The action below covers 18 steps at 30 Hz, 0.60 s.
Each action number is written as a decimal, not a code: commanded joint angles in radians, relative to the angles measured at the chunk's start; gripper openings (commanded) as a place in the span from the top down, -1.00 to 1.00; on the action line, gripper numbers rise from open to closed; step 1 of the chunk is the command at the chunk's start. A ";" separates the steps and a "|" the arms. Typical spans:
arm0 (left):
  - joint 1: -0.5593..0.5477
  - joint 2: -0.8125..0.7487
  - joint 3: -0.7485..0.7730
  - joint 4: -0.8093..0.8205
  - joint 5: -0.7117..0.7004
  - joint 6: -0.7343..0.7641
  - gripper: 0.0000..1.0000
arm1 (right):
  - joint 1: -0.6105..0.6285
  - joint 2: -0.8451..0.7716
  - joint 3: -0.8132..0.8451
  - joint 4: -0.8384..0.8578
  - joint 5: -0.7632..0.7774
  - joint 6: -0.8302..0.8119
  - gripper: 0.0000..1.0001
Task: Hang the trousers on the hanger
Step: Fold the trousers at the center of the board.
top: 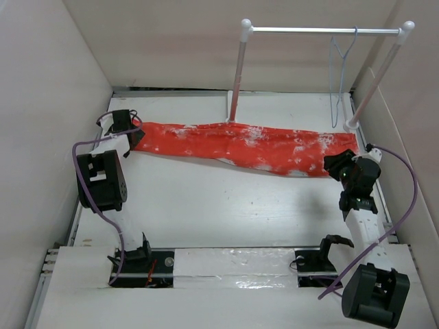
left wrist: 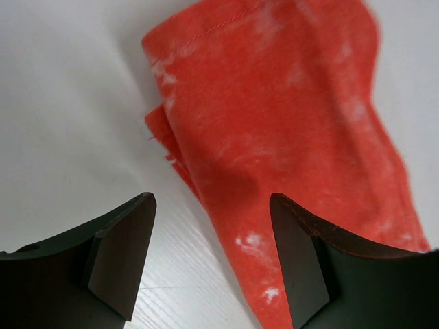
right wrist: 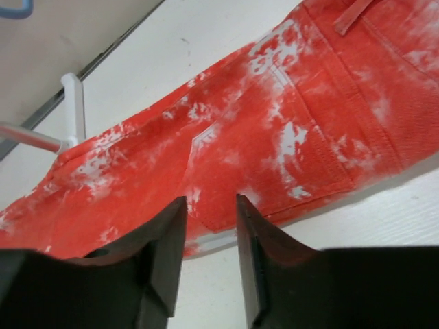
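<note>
The orange-red trousers point(top: 240, 142) with white blotches lie flat across the back of the table, leg ends to the left and waist to the right. The pale wire hanger point(top: 333, 82) hangs from the rail above the waist end. My left gripper point(top: 132, 129) stands open at the leg ends. In the left wrist view my left gripper point(left wrist: 211, 199) has the trousers point(left wrist: 274, 116) reaching into the gap beside the right finger, unpinched. My right gripper point(top: 334, 164) sits at the waist end. In the right wrist view my right gripper point(right wrist: 210, 199) shows a narrow empty gap just short of the near edge of the trousers point(right wrist: 274, 137).
A white two-post rail stand point(top: 238, 68) rises behind the trousers, its right post point(top: 376, 75) leaning near the right wall. One rail foot point(right wrist: 72, 103) shows in the right wrist view. White walls close in the table on three sides. Purple cables loop beside both arms.
</note>
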 commanded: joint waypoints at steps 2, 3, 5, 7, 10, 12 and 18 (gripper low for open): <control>0.000 0.034 -0.032 0.017 0.005 -0.068 -0.23 | 0.007 0.016 -0.038 0.103 -0.104 -0.028 0.02; 0.000 0.039 -0.038 0.017 0.000 -0.074 -0.20 | 0.007 0.019 -0.064 0.118 -0.108 -0.025 -0.05; 0.000 0.049 -0.041 0.025 -0.006 -0.079 -0.17 | 0.007 0.027 -0.078 0.141 -0.076 -0.014 -0.17; 0.000 0.060 -0.034 0.024 -0.006 -0.084 -0.14 | 0.007 0.042 -0.088 0.134 -0.020 0.007 -0.34; 0.000 0.069 -0.032 0.034 0.002 -0.088 -0.12 | -0.016 0.056 -0.097 0.103 0.011 0.029 -0.42; 0.000 0.081 -0.011 0.031 0.003 -0.091 -0.11 | -0.033 0.050 -0.117 0.097 0.063 0.038 -0.44; 0.000 0.105 0.017 0.048 0.022 -0.090 0.37 | -0.095 0.036 -0.189 0.164 0.207 0.102 -0.48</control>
